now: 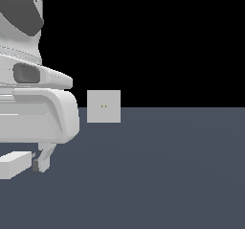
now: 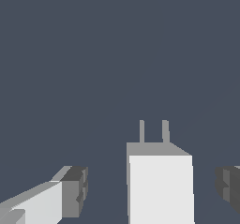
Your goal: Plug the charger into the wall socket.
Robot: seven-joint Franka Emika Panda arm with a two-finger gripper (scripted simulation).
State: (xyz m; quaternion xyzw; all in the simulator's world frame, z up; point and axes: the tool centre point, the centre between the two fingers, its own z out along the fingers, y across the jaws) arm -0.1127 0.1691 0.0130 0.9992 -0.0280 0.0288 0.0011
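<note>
The charger (image 2: 160,186) is an off-white block whose two thin prongs (image 2: 142,132) point away from the wrist camera. It lies between the two dark fingertips of my gripper (image 2: 151,188), with a gap on each side, so the gripper is open and not touching it. In the exterior view the charger (image 1: 14,165) sits low at the far left, beside one finger (image 1: 43,158); the other finger is out of view. The wall socket (image 1: 103,106) is a light-grey square plate with two tiny orange slots, standing upright farther back, to the exterior view's right of the gripper.
The large white arm body (image 1: 38,113) fills the exterior view's left side. A flat dark blue-grey floor (image 1: 167,175) spreads under everything, with black background behind it.
</note>
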